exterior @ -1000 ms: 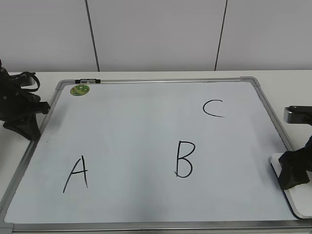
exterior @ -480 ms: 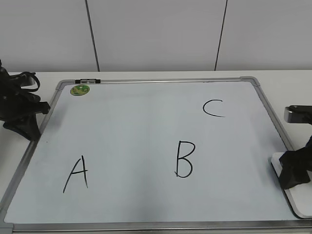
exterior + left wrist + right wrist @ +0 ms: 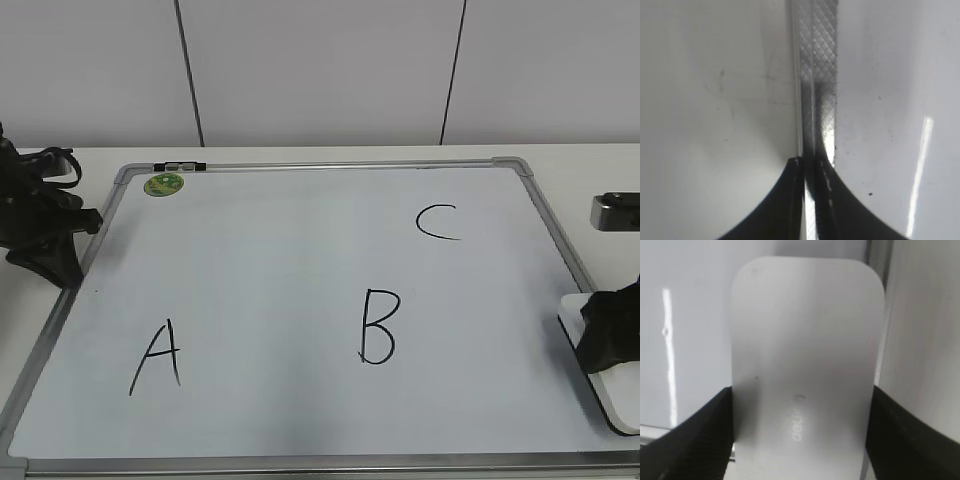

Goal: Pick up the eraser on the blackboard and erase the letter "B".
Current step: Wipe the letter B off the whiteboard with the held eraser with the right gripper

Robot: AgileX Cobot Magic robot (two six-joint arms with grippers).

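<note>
The blackboard point(image 3: 280, 260) is a white dry-erase board with a grey frame, lying flat on the table. The letter "B" point(image 3: 378, 327) is drawn in black right of the middle, whole. The eraser point(image 3: 612, 400), a white rounded slab with grey lettering, sits at the board's right edge. It fills the right wrist view point(image 3: 805, 340). My right gripper point(image 3: 610, 335) is shut on it, with a finger pressed against each long side point(image 3: 802, 395). My left gripper point(image 3: 55, 265) is shut and empty over the board's left frame point(image 3: 810, 162).
A black "A" point(image 3: 157, 357) is at the lower left and a black "C" point(image 3: 438, 222) at the upper right. A round green magnet point(image 3: 164, 184) sits near the top left corner. The metal frame rail point(image 3: 817, 75) runs under the left gripper. A wall stands behind the table.
My right gripper has shifted slightly right and up with the eraser in it. The left arm has not moved.
</note>
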